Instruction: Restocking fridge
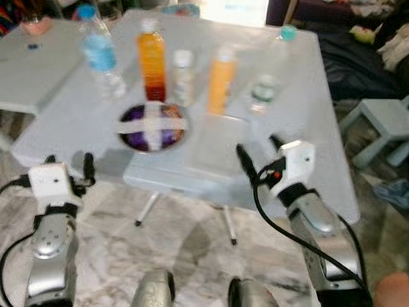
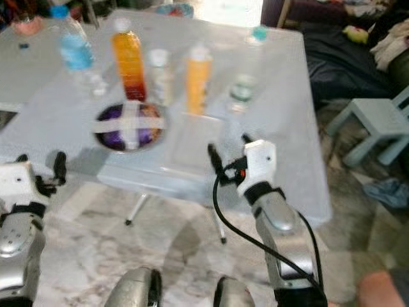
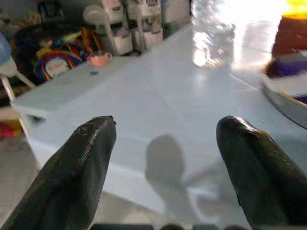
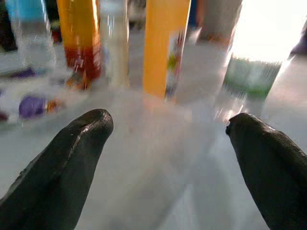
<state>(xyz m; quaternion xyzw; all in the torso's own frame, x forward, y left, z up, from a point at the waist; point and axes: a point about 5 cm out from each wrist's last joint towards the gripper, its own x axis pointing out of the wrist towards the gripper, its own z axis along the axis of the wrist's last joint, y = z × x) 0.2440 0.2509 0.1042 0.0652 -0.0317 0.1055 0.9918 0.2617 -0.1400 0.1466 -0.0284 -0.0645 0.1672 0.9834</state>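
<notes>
Several bottles stand in a row on a pale grey table (image 1: 300, 128): a blue-labelled water bottle (image 1: 97, 52), a tall orange-and-red drink bottle (image 1: 151, 61), a small pale bottle (image 1: 183, 78), an orange juice bottle (image 1: 220, 80) and a clear bottle with a green label (image 1: 265, 83). A foil dish with purple contents and white tape (image 1: 152, 126) lies in front of them. My right gripper (image 1: 257, 152) is open near the table's front edge, facing the orange juice bottle (image 4: 165, 45) and the green-label bottle (image 4: 249, 72). My left gripper (image 1: 67, 163) is open at the table's front left edge.
A second grey table (image 1: 38, 70) with a pink cup (image 1: 35, 25) stands at the left. A small grey stool (image 1: 380, 131) is at the right, beside a dark sofa with clutter. The floor is marbled tile. Folding legs (image 1: 150, 204) show under the table.
</notes>
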